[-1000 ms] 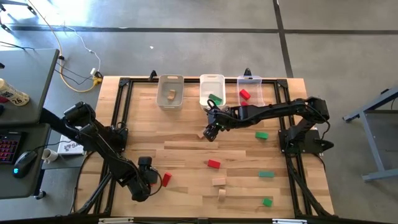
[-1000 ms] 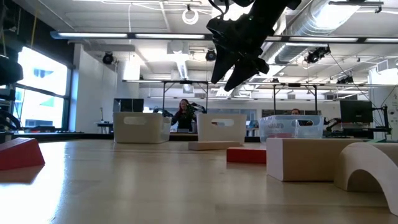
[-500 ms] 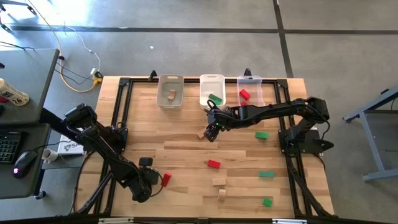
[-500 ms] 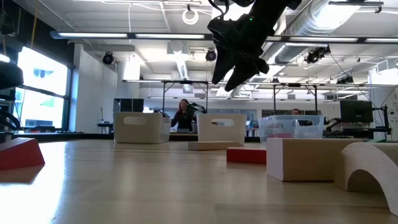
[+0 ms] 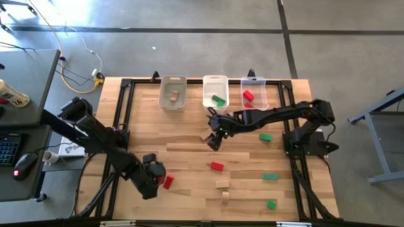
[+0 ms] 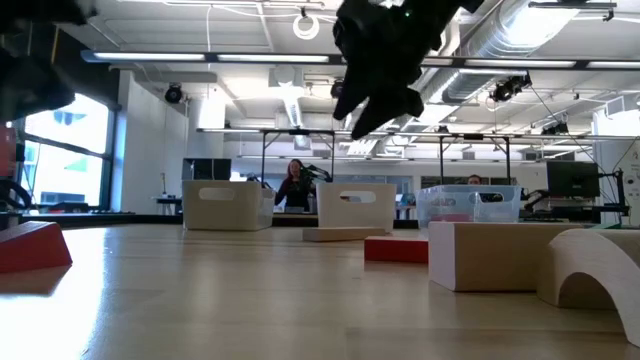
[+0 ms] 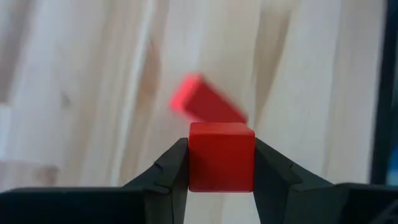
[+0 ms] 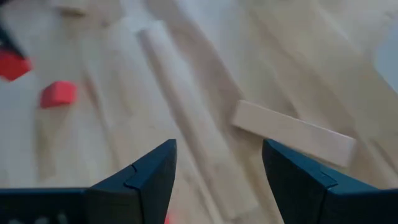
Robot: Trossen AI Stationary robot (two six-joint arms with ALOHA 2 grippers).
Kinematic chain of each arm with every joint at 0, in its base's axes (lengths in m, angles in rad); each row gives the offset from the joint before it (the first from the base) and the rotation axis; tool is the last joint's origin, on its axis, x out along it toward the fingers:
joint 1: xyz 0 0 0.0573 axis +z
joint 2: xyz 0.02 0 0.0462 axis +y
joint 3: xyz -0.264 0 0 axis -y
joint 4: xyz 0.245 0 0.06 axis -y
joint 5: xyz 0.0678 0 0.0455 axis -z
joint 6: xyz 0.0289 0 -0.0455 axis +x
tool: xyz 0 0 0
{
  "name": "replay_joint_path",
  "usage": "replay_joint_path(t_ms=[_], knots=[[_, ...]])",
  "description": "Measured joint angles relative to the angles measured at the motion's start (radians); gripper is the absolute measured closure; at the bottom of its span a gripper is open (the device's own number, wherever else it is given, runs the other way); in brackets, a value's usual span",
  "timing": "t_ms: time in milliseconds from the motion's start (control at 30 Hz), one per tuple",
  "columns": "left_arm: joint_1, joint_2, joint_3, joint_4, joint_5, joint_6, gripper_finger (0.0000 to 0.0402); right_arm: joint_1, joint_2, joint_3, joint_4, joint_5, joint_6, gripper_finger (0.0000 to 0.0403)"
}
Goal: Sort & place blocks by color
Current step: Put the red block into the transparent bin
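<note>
Now the left gripper [image 7: 222, 163] stands clamped on a red cube [image 7: 222, 155], its fingers pressed flat against both sides where a second ago they stood wide around it. Seen from above, that gripper [image 5: 156, 178] has pulled in from the table's near-left corner with the cube [image 5: 167, 181] at its tip, and the wrist view suggests the load is clear of the wood, another red block blurred beneath it. One more red piece looks ready for the bins.

Farther off, the right gripper [image 5: 213, 140] hangs with jaws apart above a flat tan plank [image 8: 293, 132], having eased nearer the table's middle; the plank lies just ahead of its fingers, untouched.

Beyond both tools, three bins line the far edge: a tan piece in one [image 5: 173, 102], green in the middle [image 5: 214, 88], red in the clear one [image 5: 254, 88]. Red, green and tan blocks remain loose between.
</note>
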Motion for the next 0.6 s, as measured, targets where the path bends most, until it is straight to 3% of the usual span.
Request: replay_joint_path(t_ms=[333,600], knots=[[0.189,-0.130,0.001,0.121,-0.052,0.017,0.0292,0.089,0.000,0.000,0.166,-0.031,-0.175,0.0181],[0.353,-0.177,0.001,0.198,0.032,0.105,0.0292,0.121,0.000,0.000,0.330,-0.015,-0.338,0.0181]])
